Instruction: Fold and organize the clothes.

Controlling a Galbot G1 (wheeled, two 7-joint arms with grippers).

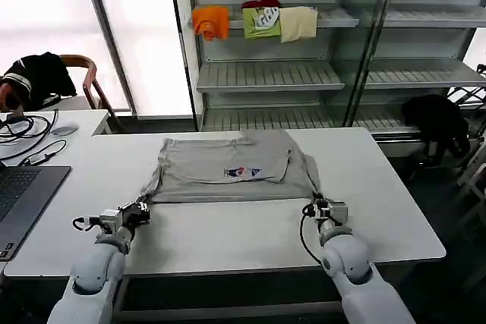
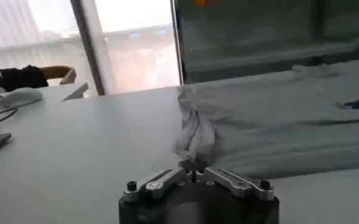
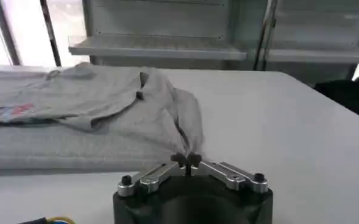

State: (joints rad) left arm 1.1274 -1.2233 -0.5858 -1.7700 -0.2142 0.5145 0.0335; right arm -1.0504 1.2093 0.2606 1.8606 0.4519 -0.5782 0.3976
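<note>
Head view: light grey T-shirt (image 1: 231, 166) spread at centre of white table (image 1: 380, 210), chest print up, far part already folded over. Left gripper (image 1: 141, 209) at the near hem's 7 o'clock corner, right gripper (image 1: 316, 206) at its 5 o'clock corner.

Left wrist view: left gripper (image 2: 192, 168) closed, pinching a bunched corner of the T-shirt (image 2: 277, 122).

Right wrist view: right gripper (image 3: 186, 162) likewise clamped on gathered fabric of the T-shirt (image 3: 106, 103), creases radiating from the pinch.

Judged light, soft, limp; corner holds suit it, sagging likely between them.
</note>
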